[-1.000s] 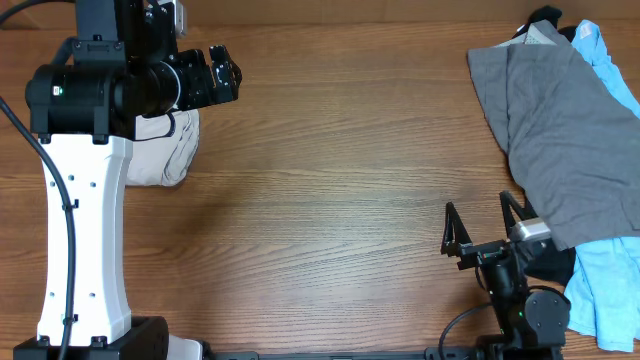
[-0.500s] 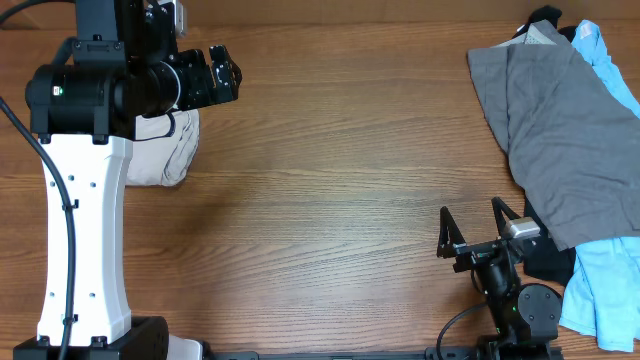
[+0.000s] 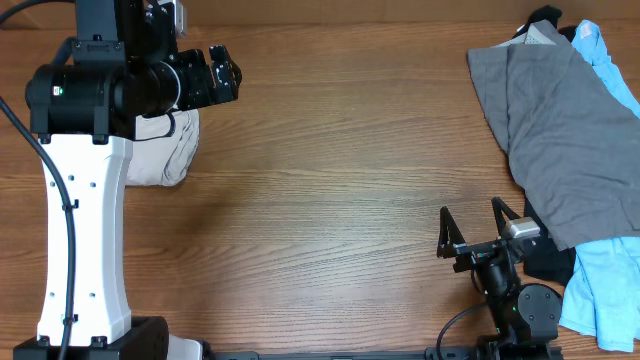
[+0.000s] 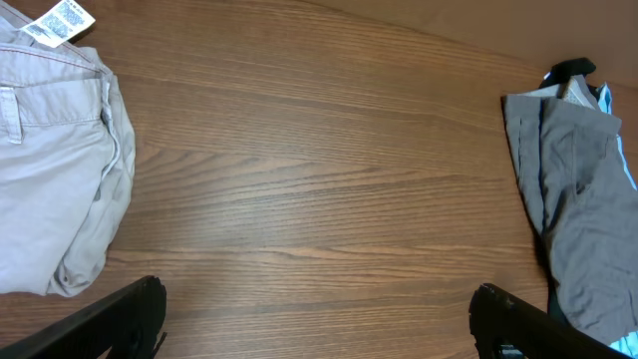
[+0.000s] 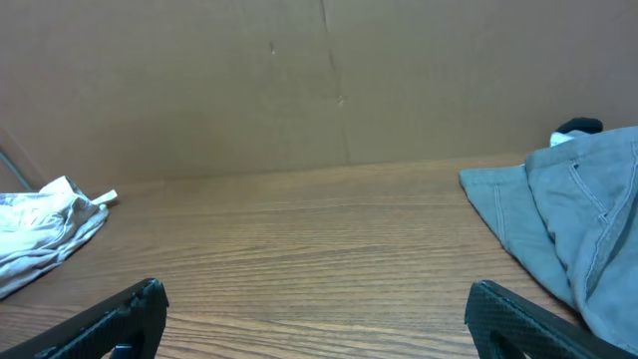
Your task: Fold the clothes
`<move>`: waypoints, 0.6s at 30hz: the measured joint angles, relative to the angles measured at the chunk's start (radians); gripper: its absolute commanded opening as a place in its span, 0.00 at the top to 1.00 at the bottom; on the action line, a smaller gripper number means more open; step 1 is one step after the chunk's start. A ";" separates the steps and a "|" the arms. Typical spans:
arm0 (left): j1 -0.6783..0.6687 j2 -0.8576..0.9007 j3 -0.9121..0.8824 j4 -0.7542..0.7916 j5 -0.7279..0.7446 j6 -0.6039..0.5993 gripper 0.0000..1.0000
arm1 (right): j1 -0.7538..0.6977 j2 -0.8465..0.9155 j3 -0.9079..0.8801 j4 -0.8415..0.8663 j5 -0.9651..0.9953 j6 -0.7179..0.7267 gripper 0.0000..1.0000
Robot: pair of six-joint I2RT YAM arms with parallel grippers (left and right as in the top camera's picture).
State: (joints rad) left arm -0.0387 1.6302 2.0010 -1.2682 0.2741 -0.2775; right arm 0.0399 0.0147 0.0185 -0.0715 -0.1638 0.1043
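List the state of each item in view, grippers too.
khaki shorts: bundled compactly, unheld.
grey garment: spread loosely, unfolded.
light blue garment: crumpled, partly under the grey garment.
left gripper: open, empty.
right gripper: open, empty.

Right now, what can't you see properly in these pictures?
Beige shorts: overhead, the left arm covers most; left wrist, cut by the left edge.
White tag: left wrist, print too small to read.
Light blue garment: overhead, mostly under the grey garment, cut by the right edge.
Black item: overhead, tucked under the grey garment; unidentifiable.
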 measured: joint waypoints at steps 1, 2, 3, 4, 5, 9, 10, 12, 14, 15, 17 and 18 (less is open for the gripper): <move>0.000 0.000 0.000 0.000 0.000 0.000 0.00 | 0.000 0.000 0.000 0.000 0.000 0.000 0.00; 0.000 0.000 0.000 0.000 0.000 0.000 0.00 | 0.000 0.000 0.000 0.000 -0.001 0.000 0.00; 0.000 0.000 0.000 0.000 0.000 0.000 0.00 | 0.000 0.000 0.000 0.000 0.000 0.000 0.00; 0.000 0.000 0.000 0.000 0.000 0.000 0.00 | 0.000 0.000 0.000 0.000 0.000 -0.001 0.00; 0.000 0.000 0.000 0.000 0.000 0.000 0.00 | 0.000 0.000 0.000 0.000 0.000 -0.001 0.00; 0.000 0.000 0.000 0.000 0.000 0.000 0.00 | 0.000 0.000 0.000 0.000 0.000 0.000 0.00; 0.000 0.000 0.000 0.000 0.000 0.000 0.00 | 0.000 0.000 0.000 0.000 0.000 0.000 0.00; 0.000 0.000 0.000 0.000 0.000 0.000 0.00 | 0.000 0.000 0.000 -0.001 0.000 0.000 0.00; 0.000 0.000 0.000 0.000 0.000 0.000 0.00 | 0.000 0.000 0.000 0.000 0.000 0.000 0.00; 0.000 0.000 0.000 0.000 0.000 0.000 0.00 | 0.000 0.000 0.000 0.000 0.000 -0.001 0.00; 0.000 -0.007 0.000 -0.004 -0.020 0.001 0.00 | 0.000 0.000 0.000 0.000 0.000 -0.001 0.00; 0.000 -0.016 0.000 -0.012 -0.042 0.001 0.00 | 0.000 0.000 0.000 0.000 0.000 0.000 0.00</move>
State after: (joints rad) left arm -0.0387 1.6138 2.0010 -1.2800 0.2325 -0.2764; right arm 0.0399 0.0147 0.0181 -0.0715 -0.1642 0.1043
